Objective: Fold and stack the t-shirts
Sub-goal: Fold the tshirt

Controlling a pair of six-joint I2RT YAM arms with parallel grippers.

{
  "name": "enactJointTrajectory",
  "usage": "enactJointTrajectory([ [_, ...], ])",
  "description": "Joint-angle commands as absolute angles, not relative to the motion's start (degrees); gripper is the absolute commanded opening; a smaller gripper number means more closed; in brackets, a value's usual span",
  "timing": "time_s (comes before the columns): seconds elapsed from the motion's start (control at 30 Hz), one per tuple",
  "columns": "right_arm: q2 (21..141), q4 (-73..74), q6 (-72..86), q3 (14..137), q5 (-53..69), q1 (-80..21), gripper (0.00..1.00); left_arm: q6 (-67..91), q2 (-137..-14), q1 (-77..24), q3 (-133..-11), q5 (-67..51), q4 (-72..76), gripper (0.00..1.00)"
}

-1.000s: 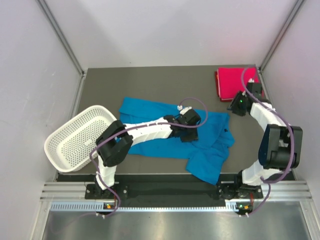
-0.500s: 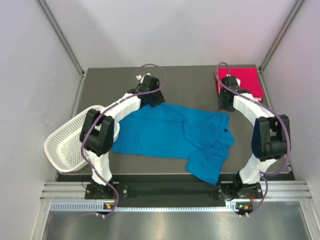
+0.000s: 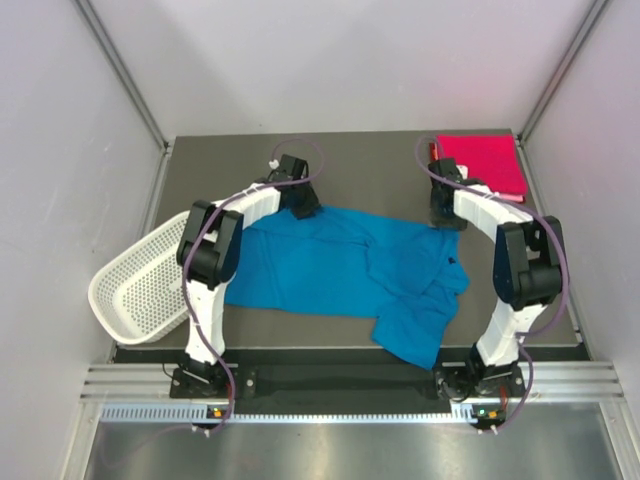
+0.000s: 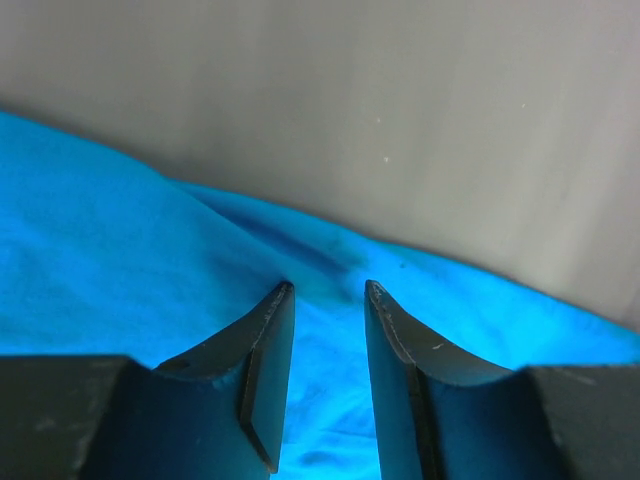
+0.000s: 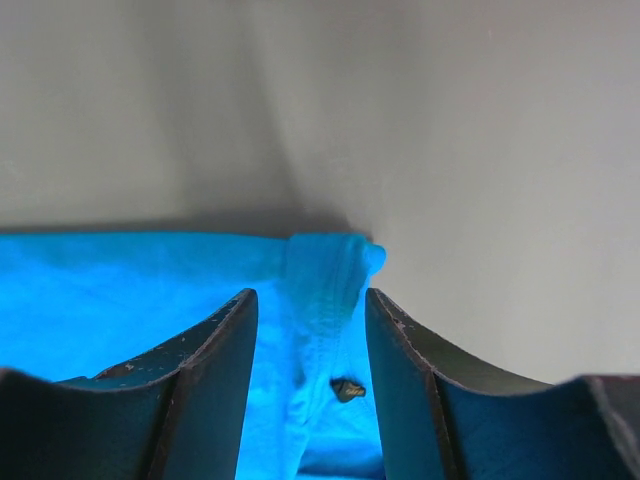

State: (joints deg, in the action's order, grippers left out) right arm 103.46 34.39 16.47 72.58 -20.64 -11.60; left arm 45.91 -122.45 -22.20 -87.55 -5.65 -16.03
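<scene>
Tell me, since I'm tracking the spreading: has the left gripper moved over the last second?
Yes. The left gripper moved left and toward the table's far edge, nearer the basket.

One blue t-shirt between left pincer and right pincer, one pink-red t-shirt beyond the right, one basket

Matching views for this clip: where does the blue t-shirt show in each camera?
Top external: the blue t-shirt lies spread across the middle of the table.
Left wrist: the shirt fills the lower half.
Right wrist: the shirt is lower left, with a bunched edge at centre.
Shared landmark: the shirt's far edge against the grey table.
</scene>
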Motion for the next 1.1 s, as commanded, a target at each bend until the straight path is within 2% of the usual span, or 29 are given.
enactJointTrajectory([
  [0.0, 105.29, 35.15, 15.47, 75.06, -25.31, -12.66, 0.48, 44.03, -124.89, -21.80, -88.42, -4.31, -16.52, 0.40],
  [0.23, 106.61, 34.72, 18.01, 73.13, -34.27, -11.61, 0.41, 43.16, -126.74, -21.18, -88.33, -0.53, -18.81, 0.40],
  [0.4, 103.54, 28.48, 18.98, 69.00, -29.81, -7.04, 0.35, 42.45, -127.88, -20.74, -88.24, 2.81, -20.30, 0.40],
  [0.53, 102.13, 25.32, 20.30, 66.45, -24.79, -4.14, 0.26, 42.10, -128.93, -20.30, -88.33, 3.34, -20.48, 0.40],
  [0.7, 99.24, 19.87, 20.83, 62.94, -15.05, -0.44, 0.19, 42.01, -130.69, -19.95, -88.77, 2.82, -20.83, 0.40],
  [0.87, 97.83, 14.42, 21.09, 59.24, 1.74, 6.31, 0.10, 41.92, -131.57, -19.60, -89.47, 2.90, -21.36, 0.40],
  [1.07, 96.68, 8.01, 22.67, 55.20, 18.60, 12.91, 0.09, 41.57, -132.71, -19.16, -90.61, 2.99, -22.06, 0.41],
])
